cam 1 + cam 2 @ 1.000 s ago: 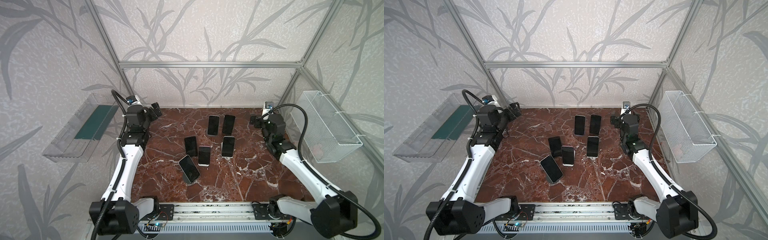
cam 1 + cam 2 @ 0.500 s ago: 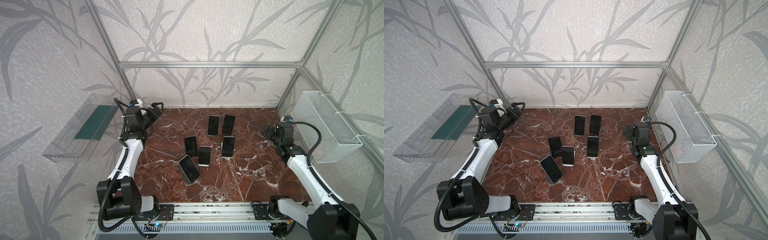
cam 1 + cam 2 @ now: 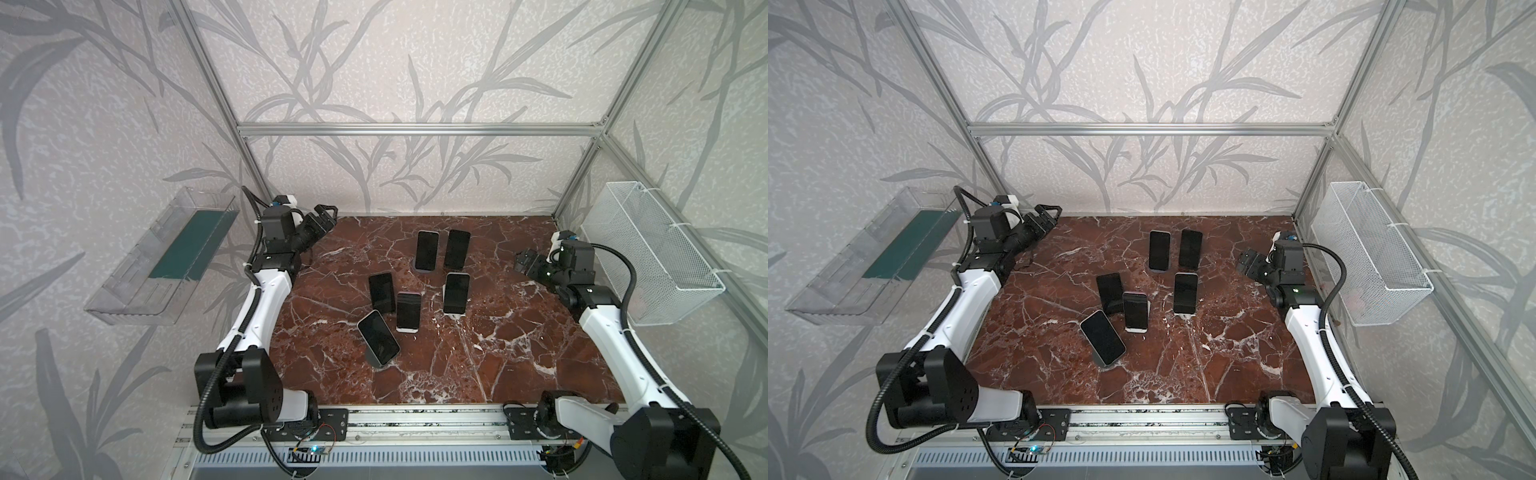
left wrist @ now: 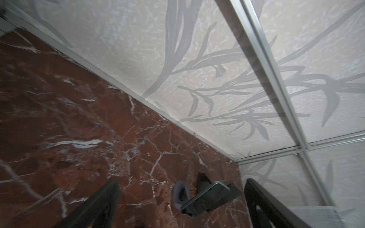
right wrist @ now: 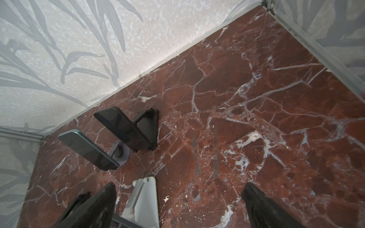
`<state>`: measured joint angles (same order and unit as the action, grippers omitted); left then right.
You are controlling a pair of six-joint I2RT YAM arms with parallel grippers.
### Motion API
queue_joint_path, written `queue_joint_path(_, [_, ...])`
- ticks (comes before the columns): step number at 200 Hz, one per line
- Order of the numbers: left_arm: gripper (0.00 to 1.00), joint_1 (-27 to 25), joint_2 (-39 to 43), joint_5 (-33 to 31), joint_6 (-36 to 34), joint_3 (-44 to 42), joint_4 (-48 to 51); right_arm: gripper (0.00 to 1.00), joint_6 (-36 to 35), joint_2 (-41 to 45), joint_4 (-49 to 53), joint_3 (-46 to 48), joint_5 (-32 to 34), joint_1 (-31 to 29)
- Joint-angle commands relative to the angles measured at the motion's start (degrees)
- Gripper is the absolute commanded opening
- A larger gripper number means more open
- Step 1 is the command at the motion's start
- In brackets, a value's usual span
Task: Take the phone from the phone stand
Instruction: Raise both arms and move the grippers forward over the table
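Left gripper (image 3: 329, 217) hangs with jaws spread wide and empty above the rear left corner of the marble table (image 3: 519, 353), close to the frame post (image 3: 249, 166). Right gripper (image 3: 521, 262), likewise wide and empty, sits by the right edge near the wire basket (image 3: 648, 257). We count six phones (image 3: 427, 250) propped on stands (image 5: 152, 126), clustered mid-table and well apart from both grippers; bare marble lies open in front and at either side. In both top views the phones hide most of each stand. In the right wrist view a round purple base (image 5: 120, 156) shows, and a white stand (image 5: 146, 199) is cut off at the frame edge. Left wrist view is partly blurred.
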<state>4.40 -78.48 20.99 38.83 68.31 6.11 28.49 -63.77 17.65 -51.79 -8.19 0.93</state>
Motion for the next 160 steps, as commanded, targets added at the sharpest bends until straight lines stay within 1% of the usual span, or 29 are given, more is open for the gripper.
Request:
queue_joint_path(1, [0.99,-1.5,6.3,-15.0,-10.4,3.5,10.8,0.99,4.7,3.5,-3.6,1.6,-4.8,0.0])
queue_joint_path(14, [0.99,-2.4,7.6,-19.7,-13.2,4.3,13.3,0.99,6.0,4.1,-3.3,1.1,-6.2,0.0])
queue_joint_path(27, [0.99,-2.9,7.9,-20.8,-15.1,5.4,14.7,0.99,6.4,4.6,-0.9,-0.1,-6.3,0.0])
queue_joint_path(34, [0.99,-2.9,7.8,-19.2,-15.0,5.3,14.5,0.99,6.8,5.1,-0.3,0.0,-5.7,0.0])
queue_joint_path(43, [0.99,-2.1,7.9,-14.6,-14.0,3.8,12.0,0.99,7.0,6.0,-0.8,0.8,-4.9,0.0])
queue_joint_path(54, [0.99,-0.6,8.5,-9.0,-10.6,-0.1,4.2,0.99,7.4,7.2,-1.9,2.3,-3.8,0.0])
queue_joint_path(65, [0.99,0.0,9.4,-8.5,-5.6,-4.9,-4.7,0.99,6.7,8.2,-2.5,3.0,-3.5,0.0])
queue_joint_path(75, [0.99,0.5,10.1,-8.6,-1.7,-7.1,-9.3,0.99,5.7,8.8,-2.1,2.9,-3.7,0.0])
queue_joint_path(89, [0.99,0.6,10.3,-9.9,0.9,-6.8,-9.2,0.99,5.2,9.4,-1.9,3.2,-3.6,0.0])
queue_joint_path(111, [0.99,1.6,10.1,-9.8,5.5,-4.8,-3.7,0.99,7.6,9.6,-0.8,3.2,-2.7,0.0])
queue_joint_path(119, [0.99,2.6,9.9,-7.6,7.7,-5.2,-3.2,0.99,9.6,9.8,-0.8,3.2,-2.5,0.0])
queue_joint_path(127, [0.99,4.1,9.7,-4.7,10.1,-6.7,-4.6,0.99,10.3,10.1,-1.5,3.5,-2.7,0.0])
queue_joint_path(133, [0.99,5.2,9.3,-1.1,11.4,-8.4,-7.7,0.99,10.9,10.5,-2.4,3.8,-2.9,0.0])
queue_joint_path(139, [0.99,6.7,8.5,3.7,11.9,-10.2,-14.0,0.99,11.4,10.7,-3.8,4.4,-4.1,0.1])
queue_joint_path(143, [0.99,7.4,7.9,5.6,12.8,-11.1,-16.3,0.99,11.2,10.9,-5.0,4.9,-5.1,0.2])
queue_joint_path(151, [0.99,7.7,7.1,5.2,13.2,-11.1,-15.6,0.99,11.5,10.7,-7.5,5.9,-7.2,0.2])
queue_joint_path(160, [0.99,6.8,6.9,4.0,8.5,-9.0,-10.0,0.99,12.3,10.2,-10.4,7.0,-9.4,0.2])
